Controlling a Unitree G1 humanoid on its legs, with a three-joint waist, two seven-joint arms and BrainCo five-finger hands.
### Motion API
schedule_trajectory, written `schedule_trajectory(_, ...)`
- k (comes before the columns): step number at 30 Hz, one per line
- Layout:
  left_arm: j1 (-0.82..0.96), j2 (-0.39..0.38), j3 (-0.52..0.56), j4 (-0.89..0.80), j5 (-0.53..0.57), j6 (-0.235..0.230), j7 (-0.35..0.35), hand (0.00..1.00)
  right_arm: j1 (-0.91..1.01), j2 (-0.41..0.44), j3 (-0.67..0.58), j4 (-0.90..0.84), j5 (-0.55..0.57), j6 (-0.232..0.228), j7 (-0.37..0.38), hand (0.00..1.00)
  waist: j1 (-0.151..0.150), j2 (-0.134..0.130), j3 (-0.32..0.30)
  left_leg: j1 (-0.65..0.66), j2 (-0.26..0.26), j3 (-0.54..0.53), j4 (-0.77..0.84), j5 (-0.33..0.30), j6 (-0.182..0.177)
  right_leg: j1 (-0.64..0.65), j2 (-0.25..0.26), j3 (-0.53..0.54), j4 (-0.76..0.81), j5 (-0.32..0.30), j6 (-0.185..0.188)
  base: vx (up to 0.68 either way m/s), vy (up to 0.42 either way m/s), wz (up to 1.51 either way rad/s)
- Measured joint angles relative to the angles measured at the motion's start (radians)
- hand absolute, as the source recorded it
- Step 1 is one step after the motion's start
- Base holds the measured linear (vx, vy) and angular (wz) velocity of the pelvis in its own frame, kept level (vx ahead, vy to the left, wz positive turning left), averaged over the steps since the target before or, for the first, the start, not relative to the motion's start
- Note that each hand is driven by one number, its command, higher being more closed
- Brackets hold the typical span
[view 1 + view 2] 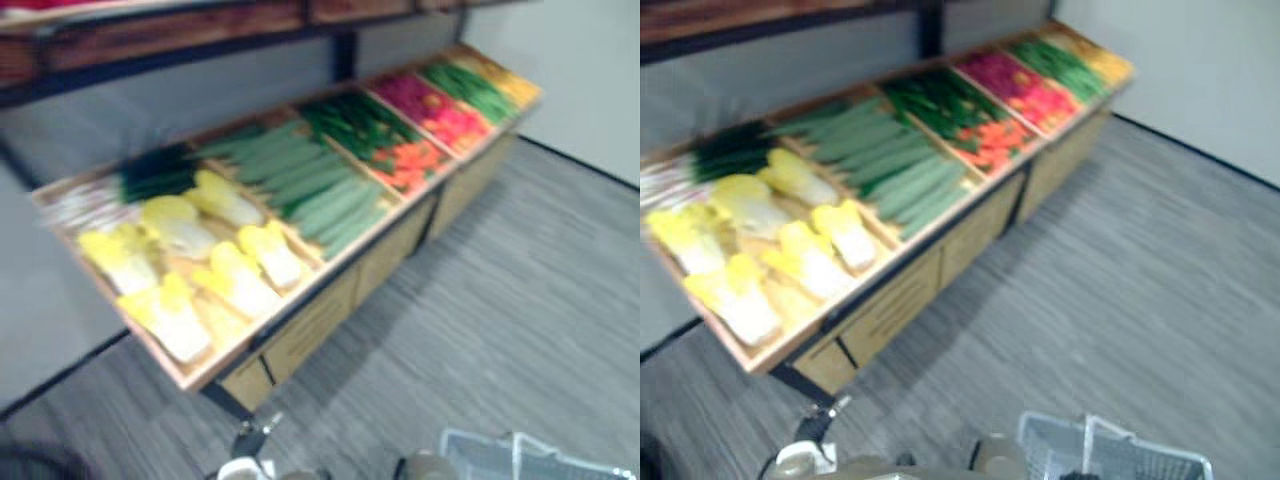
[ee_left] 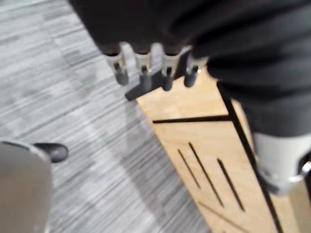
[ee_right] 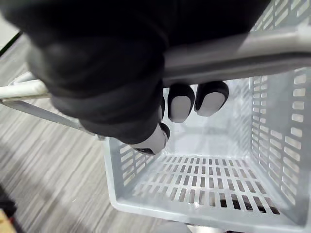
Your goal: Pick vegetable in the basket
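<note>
I'd judge this to be the approach. The sloped wooden stand (image 1: 320, 320) lies ahead and to the left, its vegetables well apart from both hands; pale yellow cabbages (image 1: 180, 235) fill the nearest left bin, long green cucumbers (image 1: 320, 190) the next, orange carrots (image 1: 410, 160) farther right. The left hand (image 2: 146, 29) hangs low beside the stand's front panel (image 2: 204, 160), fingers (image 2: 143, 73) straight and holding nothing; the right hand (image 3: 112, 73) is curled round the handle (image 3: 233, 58) of the grey basket (image 3: 282, 145), which hangs at the near right above the floor (image 1: 500, 320).

To do it well, I think the left hand must rise above the near rim before reaching in, or it will knock the panel; a cabbage is closest and bulky, so a wide wrap round its middle seems wisest; the basket should hang level and close by for the drop.

The eye views give the bins and their order; the right wrist view adds the grip on the handle and the basket's slotted bottom, bare; the left wrist view shows how near the fingers hang to the panel.
</note>
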Motion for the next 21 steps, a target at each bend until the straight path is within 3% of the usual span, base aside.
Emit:
schedule_trajectory(3,0.0,0.017,0.01,-0.019,-0.001,-0.005,0.005,0.0,-0.021,-0.016,-0.01,0.0,0.005,-0.006,-0.003,1.0,0.015,-0.007,0.001,-0.004,0.019,-0.17,0.016,-0.053,-0.078,-0.028,-0.013,0.267,-0.386,0.052,0.013,0.4,-0.413,1.81)
schedule_trajectory(5,0.01,0.039,0.046,-0.022,-0.002,-0.005,0.011,0.0,-0.025,-0.012,-0.009,-0.001,0.006,-0.008,-0.001,1.0,0.017,-0.019,-0.005,-0.021,0.051,-0.249,0.075,-0.122,-0.128,-0.026,0.001,0.331,-0.422,0.061,0.024,0.45,-0.718,1.31)
schedule_trajectory(6,0.016,0.053,0.086,-0.026,-0.002,-0.005,0.014,0.0,-0.027,-0.007,-0.003,0.001,0.009,-0.006,0.005,1.0,0.017,-0.026,-0.009,-0.022,0.082,-0.294,0.106,-0.163,-0.166,-0.029,0.023,0.326,-0.366,0.126,0.075,0.35,-0.658,1.26)
schedule_trajectory(7,0.021,0.048,0.11,-0.027,-0.003,-0.005,0.014,0.0,-0.025,-0.006,0.001,0.0,0.011,-0.007,0.006,1.0,0.017,-0.013,-0.013,-0.017,0.111,-0.305,0.109,-0.169,-0.179,-0.034,0.046,0.298,-0.321,0.141,0.064,0.33,-0.617,1.17)
schedule_trajectory(8,0.029,0.028,0.13,-0.029,-0.018,-0.007,0.014,0.0,-0.026,-0.009,-0.001,-0.005,0.012,-0.007,-0.001,1.0,0.015,0.021,-0.023,-0.033,0.17,-0.284,0.116,-0.146,-0.2,-0.041,0.075,0.227,-0.267,0.095,0.014,0.25,-0.439,0.98)
schedule_trajectory(9,0.026,0.017,0.137,-0.03,-0.028,-0.007,0.015,0.0,-0.024,-0.017,-0.001,-0.007,0.012,-0.008,0.002,1.0,0.009,0.026,-0.025,-0.052,0.19,-0.263,0.123,-0.122,-0.206,-0.041,0.08,0.191,-0.259,0.089,0.005,0.31,-0.512,1.38)
schedule_trajectory(10,0.003,0.005,0.145,-0.03,-0.042,-0.006,0.016,0.0,-0.022,-0.028,-0.011,-0.012,0.014,-0.009,0.007,1.0,-0.011,0.036,-0.025,-0.086,0.226,-0.181,0.142,-0.069,-0.201,-0.019,0.08,0.12,-0.272,0.083,-0.013,0.28,-0.487,1.58)
schedule_trajectory(11,-0.009,0.003,0.153,-0.031,-0.059,-0.005,0.017,0.0,-0.019,-0.031,-0.026,-0.014,0.015,-0.009,0.008,1.0,-0.022,0.047,-0.022,-0.113,0.268,-0.023,0.179,-0.025,-0.199,0.036,0.089,0.056,-0.316,0.089,-0.028,0.28,-0.474,1.51)
schedule_trajectory(13,-0.021,0.012,0.168,-0.044,-0.078,-0.007,0.026,0.0,-0.014,-0.032,-0.038,-0.014,0.019,-0.006,0.005,1.0,-0.019,0.049,-0.021,-0.097,0.294,0.197,0.24,-0.021,-0.222,0.117,0.1,-0.002,-0.385,0.099,-0.06,0.19,-0.363,0.97)
schedule_trajectory(15,-0.053,0.032,0.168,-0.059,-0.092,-0.009,0.043,0.0,-0.01,-0.03,-0.039,-0.018,0.045,-0.016,0.001,1.0,-0.037,0.051,-0.022,-0.073,0.262,0.374,0.22,-0.019,-0.217,0.168,0.101,-0.088,-0.422,0.099,-0.077,0.11,-0.246,1.04)
schedule_trajectory(17,-0.098,0.046,0.176,-0.064,-0.12,-0.01,0.068,0.0,0.023,-0.028,-0.043,-0.043,0.048,-0.018,0.003,1.0,-0.048,0.057,-0.027,-0.023,0.237,0.445,0.065,0.022,-0.208,0.187,0.112,-0.139,-0.448,0.099,-0.077,0.04,-0.113,1.0)
schedule_trajectory(18,-0.128,0.058,0.193,-0.081,-0.151,-0.01,0.093,0.0,0.046,-0.021,-0.044,-0.064,0.048,-0.026,0.004,1.0,-0.048,0.07,-0.037,0.001,0.217,0.417,-0.043,0.054,-0.226,0.192,0.125,-0.168,-0.465,0.1,-0.079,0.0,-0.059,0.79)
schedule_trajectory(20,-0.175,0.092,0.208,-0.1,-0.175,-0.012,0.132,0.0,0.069,0.004,-0.041,-0.081,0.047,-0.037,0.004,1.0,-0.057,0.048,-0.037,-0.009,0.203,0.377,-0.099,0.1,-0.221,0.178,0.126,-0.178,-0.457,0.101,-0.081,-0.05,-0.036,0.63)
schedule_trajectory(21,-0.221,0.131,0.201,-0.117,-0.193,-0.017,0.183,0.0,0.073,0.023,-0.037,-0.084,0.047,-0.037,0.001,1.0,-0.067,0.032,-0.039,-0.035,0.209,0.353,-0.102,0.113,-0.216,0.12,0.13,-0.118,-0.37,0.097,-0.087,-0.06,-0.021,0.5)
